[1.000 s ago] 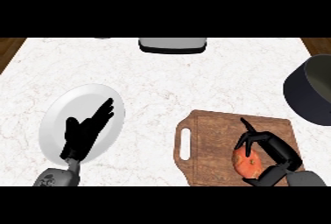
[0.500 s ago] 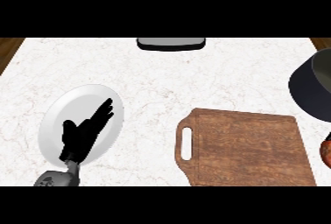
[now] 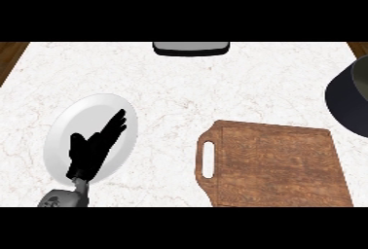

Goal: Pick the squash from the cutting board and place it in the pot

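The wooden cutting board [image 3: 277,165] lies at the lower right with nothing on it. The dark pot [image 3: 351,97] shows partly at the right edge. No squash is visible in this view. My left hand [image 3: 97,146] rests open, fingers straight, above the white plate [image 3: 72,133] at the left. My right hand is out of the view.
A dark, grey-topped object [image 3: 191,47] sits at the far edge of the marble counter [image 3: 215,82]. Wooden strips show at the top corners.
One second ago my right hand was curled round the orange squash on the board. Half a second ago only an orange trace showed at the right edge. Now both are gone from view.
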